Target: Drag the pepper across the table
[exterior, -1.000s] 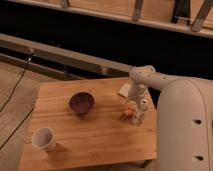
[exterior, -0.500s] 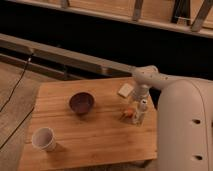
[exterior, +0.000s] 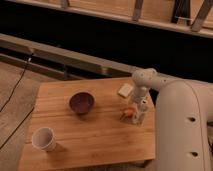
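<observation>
Orange small rounded pepper [exterior: 128, 113] on light-brown wooden plank table [exterior: 90, 145], just beside pale two-finger gripper [exterior: 139, 114]; gripper opening impossible to tell.

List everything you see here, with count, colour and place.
light-brown wooden plank table: one, light brown, centre of view.
dark round bowl: one, dark purplish, table middle.
white cup: one, white, table's near left corner.
pale flat rectangular block: one, cream, table's far right.
small rounded orange pepper: one, orange, table's right side.
black cable: one, black, floor at left.
white robot arm: one, white, over table's right edge.
end effector: one, pale, low beside the pepper.
</observation>
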Robot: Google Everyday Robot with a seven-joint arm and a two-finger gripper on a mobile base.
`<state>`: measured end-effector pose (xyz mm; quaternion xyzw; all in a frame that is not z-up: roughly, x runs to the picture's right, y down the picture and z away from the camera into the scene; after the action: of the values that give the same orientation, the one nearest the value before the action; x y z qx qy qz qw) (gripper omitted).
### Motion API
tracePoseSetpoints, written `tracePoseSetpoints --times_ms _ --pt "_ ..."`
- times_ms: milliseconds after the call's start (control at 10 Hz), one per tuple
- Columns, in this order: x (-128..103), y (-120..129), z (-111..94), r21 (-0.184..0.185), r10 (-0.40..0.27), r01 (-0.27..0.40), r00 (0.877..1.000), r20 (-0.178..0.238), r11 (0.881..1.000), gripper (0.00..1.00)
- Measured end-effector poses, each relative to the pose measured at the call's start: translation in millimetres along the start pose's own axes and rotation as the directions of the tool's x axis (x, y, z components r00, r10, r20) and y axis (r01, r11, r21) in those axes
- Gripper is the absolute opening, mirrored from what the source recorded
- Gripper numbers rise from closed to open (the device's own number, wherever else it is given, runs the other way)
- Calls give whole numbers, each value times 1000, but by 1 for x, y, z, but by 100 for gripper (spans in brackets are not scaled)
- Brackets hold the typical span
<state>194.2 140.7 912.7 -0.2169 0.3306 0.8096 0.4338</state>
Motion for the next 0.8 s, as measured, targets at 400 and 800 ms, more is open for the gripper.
tracePoseSetpoints --times_ms 400,800 --pt "-6 3 5 -18 -6 6 1000 10 1000 39" --pt "-12 -6 3 -11 -14 14 1000 24 1000 1"
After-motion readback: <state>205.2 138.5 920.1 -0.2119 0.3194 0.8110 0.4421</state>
